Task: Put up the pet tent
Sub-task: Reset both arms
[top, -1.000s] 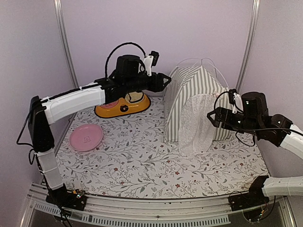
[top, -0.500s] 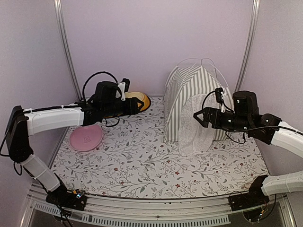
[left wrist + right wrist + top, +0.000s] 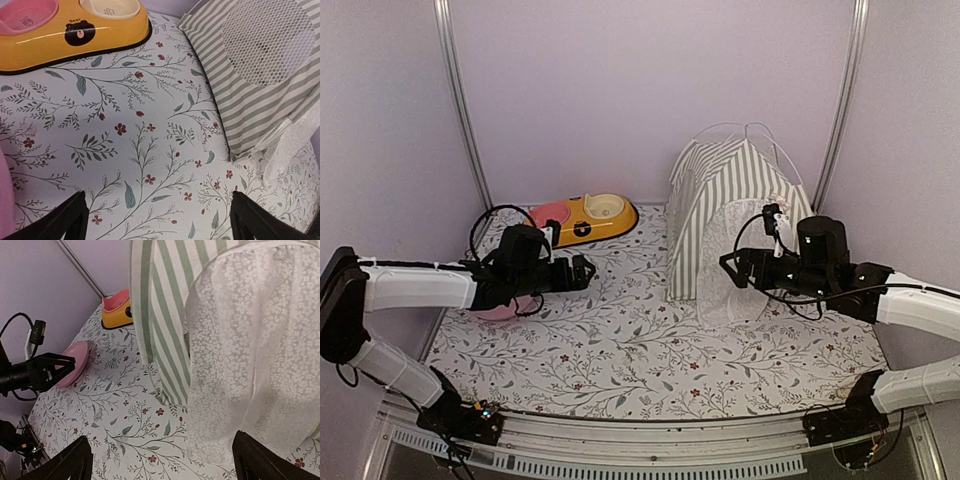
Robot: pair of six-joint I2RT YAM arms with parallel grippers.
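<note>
Presently, the pet tent (image 3: pixel 720 215) is seen erected at the table's (image 3: pixel 620 350) far right corner; the left gripper (image 3: pixel 584 271) and right gripper (image 3: pixel 726 267) are spread wide, with nothing gripped.

I'm reading one small word in the left wrist view: "Bear", in dark letters on the front wall of the orange bowl (image 3: pixel 30 47). It's sitting just above a black bear-face logo (image 3: pixel 76 36). I'm also making out a faint paw-print mark (image 3: pixel 106 10) inside its white cup. In the top and right wrist views the same bowl is showing too small for me to read.
</note>
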